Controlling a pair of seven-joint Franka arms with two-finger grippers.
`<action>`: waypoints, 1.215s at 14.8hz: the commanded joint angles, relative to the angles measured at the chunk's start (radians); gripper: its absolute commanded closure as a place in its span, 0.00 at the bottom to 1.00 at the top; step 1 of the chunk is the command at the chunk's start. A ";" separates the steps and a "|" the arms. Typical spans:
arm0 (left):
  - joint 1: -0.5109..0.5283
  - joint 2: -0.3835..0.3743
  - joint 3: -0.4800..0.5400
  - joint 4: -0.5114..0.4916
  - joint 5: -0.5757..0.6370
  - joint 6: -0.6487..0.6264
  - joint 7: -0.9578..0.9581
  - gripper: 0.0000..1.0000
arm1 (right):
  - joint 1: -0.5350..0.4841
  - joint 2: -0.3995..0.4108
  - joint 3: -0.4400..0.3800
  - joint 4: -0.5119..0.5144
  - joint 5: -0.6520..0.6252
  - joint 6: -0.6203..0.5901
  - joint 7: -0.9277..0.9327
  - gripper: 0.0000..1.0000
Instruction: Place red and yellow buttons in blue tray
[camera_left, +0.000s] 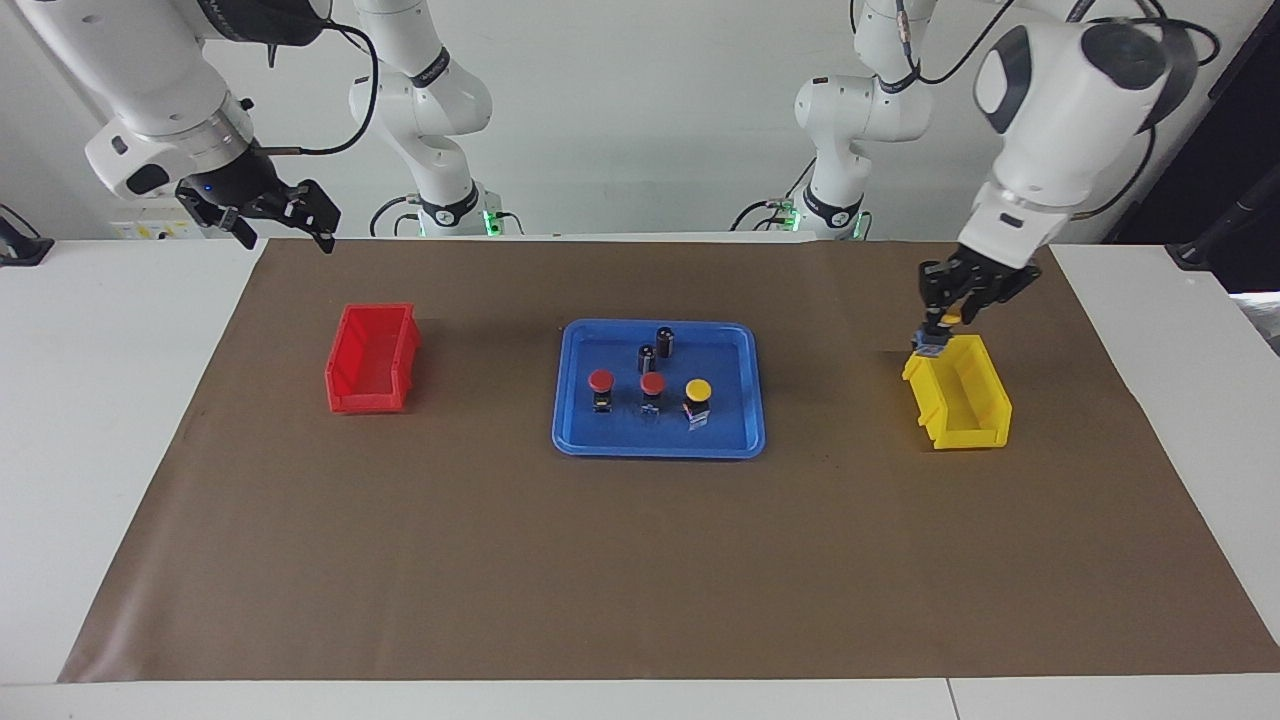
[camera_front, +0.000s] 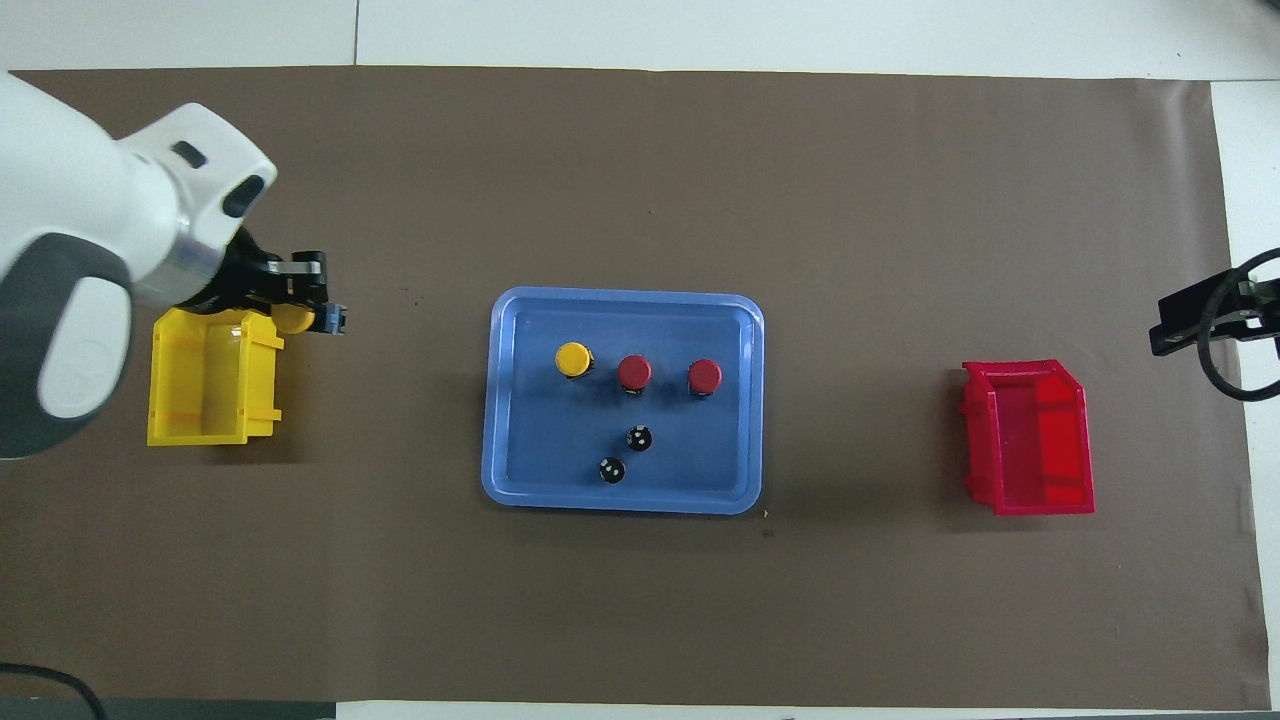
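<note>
The blue tray (camera_left: 575, 440) lies mid-table; it also shows in the overhead view (camera_front: 500, 480). In it stand two red buttons (camera_left: 601, 380) (camera_left: 653, 383) and one yellow button (camera_left: 698, 388); the overhead view shows the reds (camera_front: 704, 375) (camera_front: 634, 371) and the yellow (camera_front: 573, 358) in a row. My left gripper (camera_left: 938, 325) (camera_front: 302, 305) is shut on the second yellow button (camera_left: 953, 318) (camera_front: 292, 320), raised over the yellow bin's edge farthest from the robots in the overhead view. My right gripper (camera_left: 270, 218) (camera_front: 1190, 325) waits open and empty, high above the mat's end near the red bin.
Two dark capless cylinders (camera_left: 665, 340) (camera_left: 647, 355) stand in the tray, nearer the robots than the buttons. A yellow bin (camera_left: 960, 410) (camera_front: 200, 400) sits toward the left arm's end and a red bin (camera_left: 372, 360) (camera_front: 1030, 440) toward the right arm's end. A brown mat covers the table.
</note>
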 joint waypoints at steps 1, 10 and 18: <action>-0.093 0.043 0.015 -0.074 -0.028 0.137 -0.117 0.98 | -0.004 -0.017 0.001 -0.022 0.001 0.003 -0.022 0.00; -0.213 0.102 0.015 -0.193 -0.096 0.312 -0.193 0.98 | -0.004 -0.017 0.001 -0.022 0.003 0.003 -0.022 0.00; -0.225 0.111 0.015 -0.267 -0.096 0.411 -0.193 0.98 | -0.004 -0.017 0.001 -0.022 0.001 0.003 -0.022 0.00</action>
